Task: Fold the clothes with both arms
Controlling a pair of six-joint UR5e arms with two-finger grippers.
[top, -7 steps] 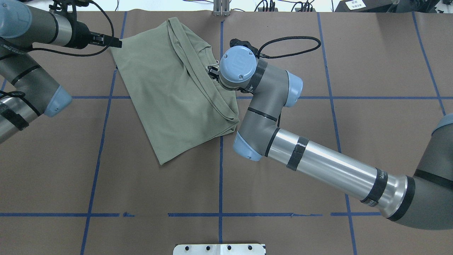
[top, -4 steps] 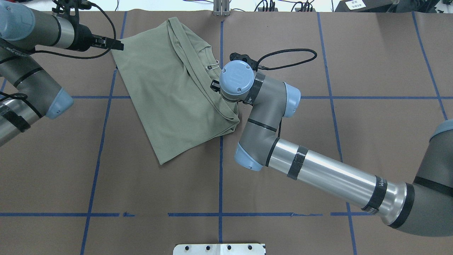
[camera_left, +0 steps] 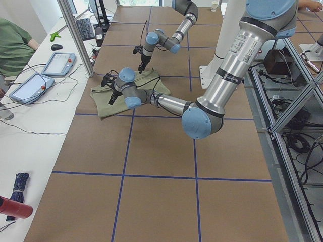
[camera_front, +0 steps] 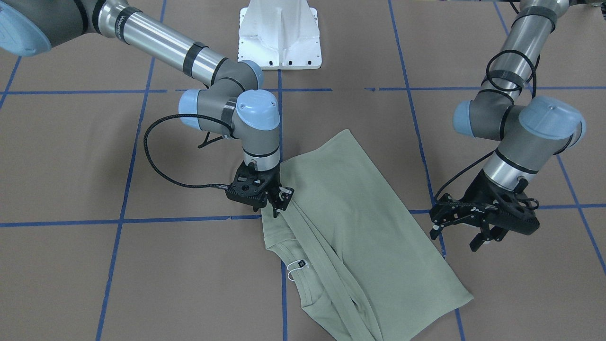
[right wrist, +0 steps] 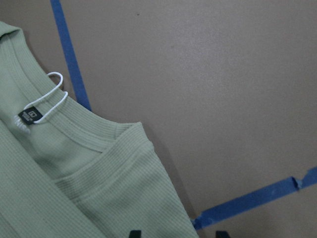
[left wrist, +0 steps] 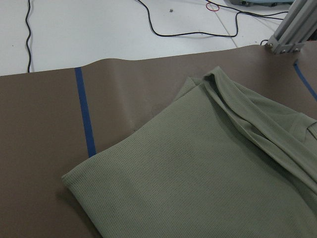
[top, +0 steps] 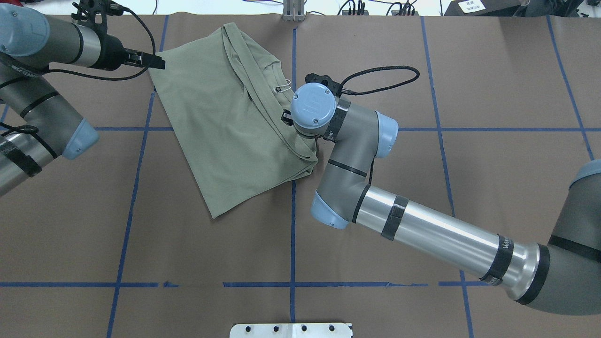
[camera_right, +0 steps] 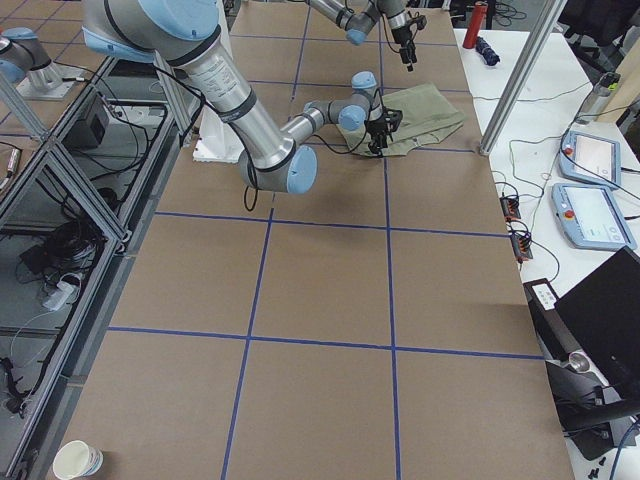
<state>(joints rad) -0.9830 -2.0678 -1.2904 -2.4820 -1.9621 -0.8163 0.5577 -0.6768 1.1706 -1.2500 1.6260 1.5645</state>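
One shirt [top: 230, 126], right gripper [camera_front: 279, 203] seemingly atop.

The right arm [top: 422, 227] has drawn back along the shirt [top: 225, 122]; the white loop tag [top: 283, 87] now lies uncovered beyond its jaws.

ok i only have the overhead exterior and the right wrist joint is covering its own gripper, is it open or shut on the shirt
Observer: Open. In the right wrist view the right gripper has one fingertip over the shirt and the other over the brown paper, with the shirt's edge between them.
Operator: and the left one, i only see it side-on
Observer: Open too. The front-facing view shows the left gripper beside the shirt's long edge, with no cloth between its fingers.
Operator: is the right one on the collar
Observer: No. In the wrist view the fingertip is over the knit shoulder part, short of the ribbed collar.
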